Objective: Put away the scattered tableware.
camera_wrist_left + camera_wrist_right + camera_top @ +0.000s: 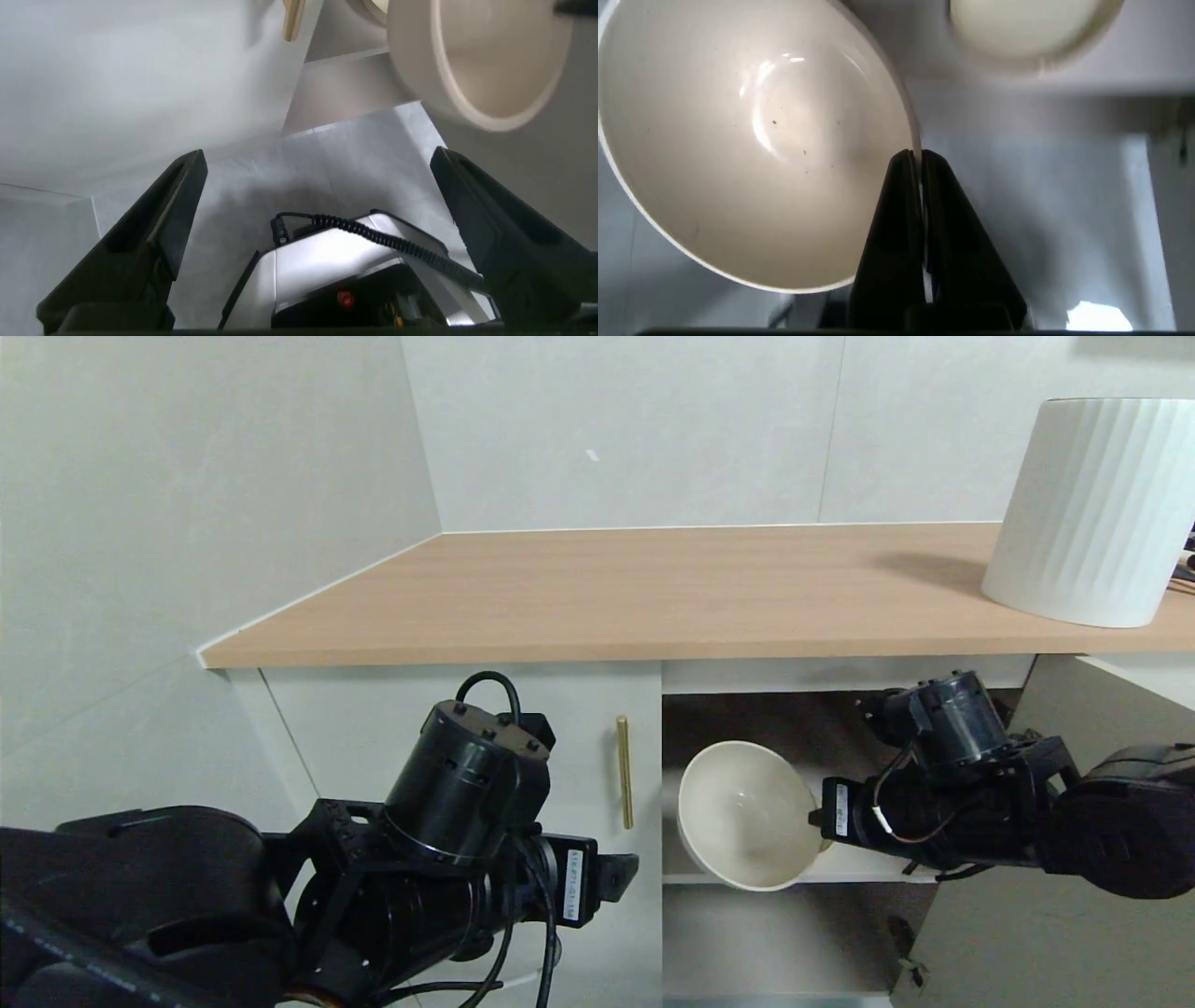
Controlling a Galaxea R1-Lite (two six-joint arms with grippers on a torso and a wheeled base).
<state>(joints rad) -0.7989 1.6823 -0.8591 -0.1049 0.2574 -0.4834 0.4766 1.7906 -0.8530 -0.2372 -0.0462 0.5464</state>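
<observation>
The right claw [922, 173], pinched shut on the rim of the bowl [742, 812], holds it tipped on its side at the mouth of the open cupboard [822, 674], near its shelf [868, 875]. Best to level it, ease it in clear of the other dish [1032, 28] farther in, and release only once its base sits flat. The left claw [318, 163] hangs wide open and empty.

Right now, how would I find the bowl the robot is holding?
Look under the wooden countertop, at the open cupboard beside the gold handle. The cream bowl hangs there tipped sideways, rim pinched by the right end effector, unlike the dish deeper inside.
</observation>
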